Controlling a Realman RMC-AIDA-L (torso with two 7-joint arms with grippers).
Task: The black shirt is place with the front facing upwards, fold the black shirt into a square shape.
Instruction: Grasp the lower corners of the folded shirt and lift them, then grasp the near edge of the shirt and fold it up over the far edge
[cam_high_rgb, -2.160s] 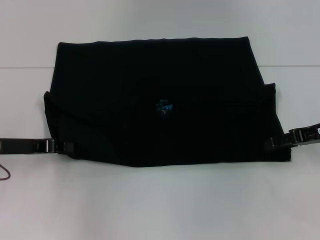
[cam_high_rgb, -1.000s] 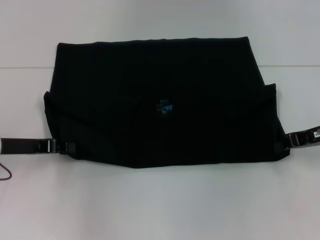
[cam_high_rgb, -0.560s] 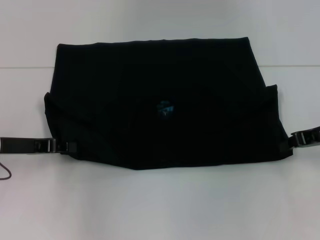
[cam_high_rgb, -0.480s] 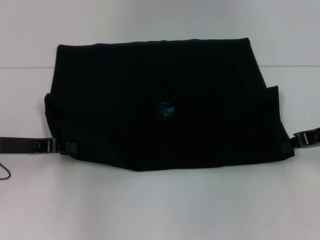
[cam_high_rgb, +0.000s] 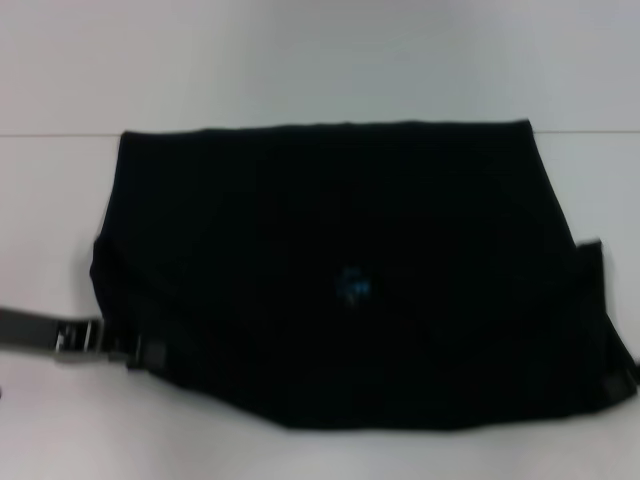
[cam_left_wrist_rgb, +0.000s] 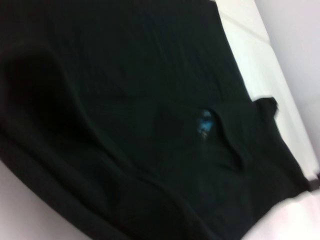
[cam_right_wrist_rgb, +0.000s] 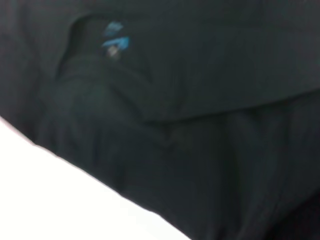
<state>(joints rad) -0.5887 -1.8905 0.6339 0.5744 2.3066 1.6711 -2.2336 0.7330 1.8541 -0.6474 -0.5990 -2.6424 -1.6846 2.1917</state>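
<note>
Left gripper (cam_high_rgb: 135, 347) at the near left corner of the black shirt (cam_high_rgb: 340, 250) in the head view, arm reaching in flat over the white table (cam_high_rgb: 320, 60) from the left edge, fingertips against the cloth; whether clenched on the fabric or merely touching, cannot tell. Right gripper (cam_high_rgb: 622, 383) only a dark sliver at the near right corner of the shirt, mostly cut off by the frame edge; grip likewise cannot tell. Shirt spread wide across the table, far edge straight, near edge sagging to a shallow point, small blue neck label (cam_high_rgb: 353, 287) near its middle.

From the left wrist view: black shirt (cam_left_wrist_rgb: 125, 100) filling nearly everything, soft folds near the camera, blue neck label (cam_left_wrist_rgb: 204, 123) beside a curved seam, white table (cam_left_wrist_rgb: 280, 90) beyond.

From the right wrist view: black shirt (cam_right_wrist_rgb: 200, 100) close up with a layered fold, blue neck label (cam_right_wrist_rgb: 115, 42) visible, white table (cam_right_wrist_rgb: 50, 200) in one corner.
</note>
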